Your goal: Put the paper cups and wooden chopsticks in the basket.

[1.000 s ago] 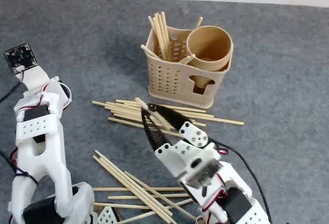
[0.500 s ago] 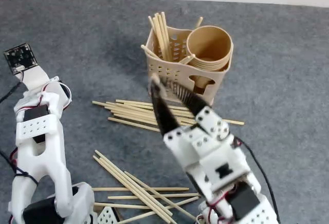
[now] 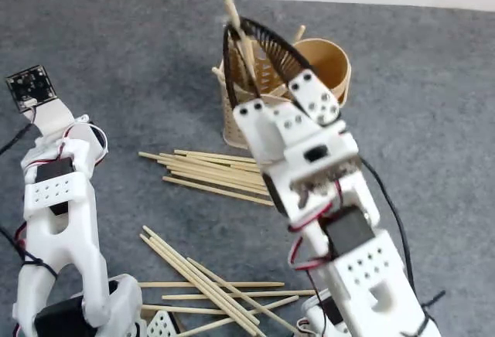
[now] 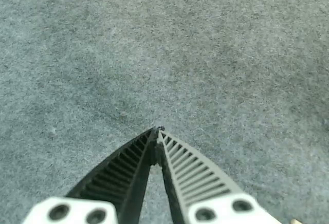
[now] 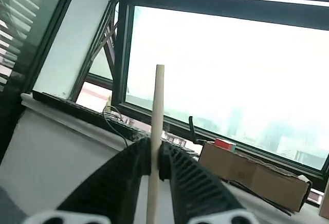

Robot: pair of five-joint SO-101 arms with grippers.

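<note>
My right gripper [image 3: 236, 26] is raised over the beige basket [image 3: 236, 124] and is shut on one wooden chopstick [image 3: 232, 8], which stands nearly upright. In the right wrist view that chopstick [image 5: 157, 111] sticks up between the closed jaws of the gripper [image 5: 155, 147]. Stacked paper cups [image 3: 329, 55] and several chopsticks [image 3: 247, 59] stand in the basket, partly hidden by the arm. A loose bundle of chopsticks [image 3: 205, 171] lies in front of the basket, and another [image 3: 197, 279] lies near the front edge. My left gripper [image 4: 157, 131] is shut and empty over bare grey carpet.
The left arm [image 3: 58, 221] stands folded at the left side. Grey carpet [image 3: 433, 120] covers the table, with free room to the right and to the far left of the basket. A window and boxes show behind the chopstick in the right wrist view.
The right arm has lifted from the chopstick pile in front of the basket and swung up over the basket, carrying one chopstick. The left arm has stayed still.
</note>
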